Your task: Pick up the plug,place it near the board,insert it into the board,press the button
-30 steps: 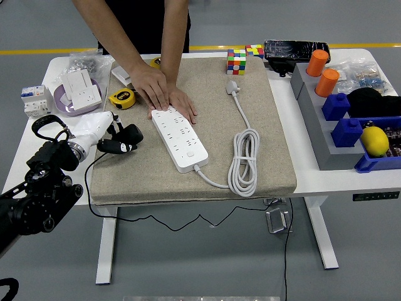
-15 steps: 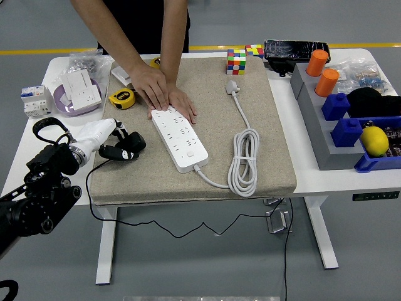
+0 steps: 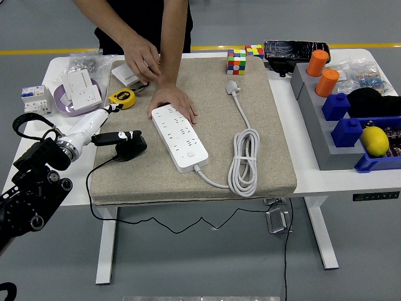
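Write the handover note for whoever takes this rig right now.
Left robot hand: open beside the black plug, low over the mat's left edge. Right arm not in view.
White power strip lies on the mat, right of the plug and apart from it. A person's hand presses its far end; the other hand is over the table's far left.
Done: plug set down on the mat. Left: grasp the plug, bring it to the strip, insert, press the button.

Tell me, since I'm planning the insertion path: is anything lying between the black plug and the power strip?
Nothing visible lies between them. The black plug, at the left hand, faces bare mat up to the power strip. A person's hand rests on the strip's far end, off that path.
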Controlling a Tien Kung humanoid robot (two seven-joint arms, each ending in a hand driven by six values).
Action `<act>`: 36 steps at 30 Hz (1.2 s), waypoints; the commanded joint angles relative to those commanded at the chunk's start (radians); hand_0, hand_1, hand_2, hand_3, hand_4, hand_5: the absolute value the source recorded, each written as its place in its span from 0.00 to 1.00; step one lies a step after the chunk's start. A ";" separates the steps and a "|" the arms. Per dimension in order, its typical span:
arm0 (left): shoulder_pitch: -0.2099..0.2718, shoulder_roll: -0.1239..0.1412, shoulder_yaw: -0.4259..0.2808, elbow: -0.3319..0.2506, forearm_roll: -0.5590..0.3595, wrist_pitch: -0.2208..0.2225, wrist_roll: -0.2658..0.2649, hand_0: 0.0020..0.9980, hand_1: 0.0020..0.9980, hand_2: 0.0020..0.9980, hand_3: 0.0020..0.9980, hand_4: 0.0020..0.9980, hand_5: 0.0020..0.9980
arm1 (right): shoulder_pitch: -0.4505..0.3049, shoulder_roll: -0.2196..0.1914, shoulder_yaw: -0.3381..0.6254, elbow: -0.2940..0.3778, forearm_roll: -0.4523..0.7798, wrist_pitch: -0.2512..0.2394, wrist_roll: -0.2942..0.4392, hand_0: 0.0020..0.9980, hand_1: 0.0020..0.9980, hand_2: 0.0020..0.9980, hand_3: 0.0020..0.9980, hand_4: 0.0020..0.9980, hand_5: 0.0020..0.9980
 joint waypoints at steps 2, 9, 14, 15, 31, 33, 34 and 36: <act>0.021 -0.018 -0.064 -0.045 -0.085 0.011 0.005 0.98 1.00 0.98 0.97 1.00 1.00 | -0.001 0.001 0.001 0.000 -0.001 0.000 0.000 0.92 0.89 0.82 0.81 1.00 1.00; 0.093 -0.080 -0.270 -0.203 -0.377 0.006 0.016 0.97 1.00 0.98 0.98 1.00 1.00 | -0.007 0.006 0.009 -0.002 0.001 0.004 0.006 0.92 0.89 0.82 0.81 1.00 1.00; 0.140 -0.106 -0.359 -0.255 -0.591 0.016 0.000 0.92 0.94 0.91 0.93 1.00 1.00 | 0.000 0.005 0.015 -0.003 0.006 0.012 0.012 0.93 0.89 0.82 0.82 1.00 1.00; 0.155 -0.112 -0.377 -0.275 -0.637 0.017 0.000 0.92 0.94 0.91 0.93 1.00 1.00 | 0.003 0.004 0.019 -0.002 0.005 0.013 0.013 0.93 0.89 0.82 0.82 1.00 1.00; 0.335 -0.169 -0.450 -0.580 -0.576 0.053 0.026 0.82 0.84 0.83 0.85 1.00 1.00 | -0.018 0.007 -0.047 0.026 -0.015 0.005 0.025 0.93 0.89 0.82 0.82 1.00 1.00; 0.355 -0.172 -0.447 -0.596 -0.533 0.064 0.026 0.82 0.84 0.83 0.85 1.00 1.00 | -0.021 0.003 -0.067 0.029 -0.026 0.007 0.024 0.93 0.89 0.82 0.82 1.00 1.00; 0.362 -0.173 -0.446 -0.601 -0.525 0.069 0.025 0.82 0.84 0.83 0.85 1.00 1.00 | -0.022 0.001 -0.073 0.030 -0.036 0.011 0.022 0.93 0.89 0.82 0.82 1.00 1.00; 0.375 -0.173 -0.444 -0.609 -0.514 0.071 0.026 0.82 0.84 0.83 0.85 1.00 1.00 | -0.024 -0.005 -0.082 0.030 -0.055 0.034 0.011 0.93 0.89 0.82 0.82 1.00 1.00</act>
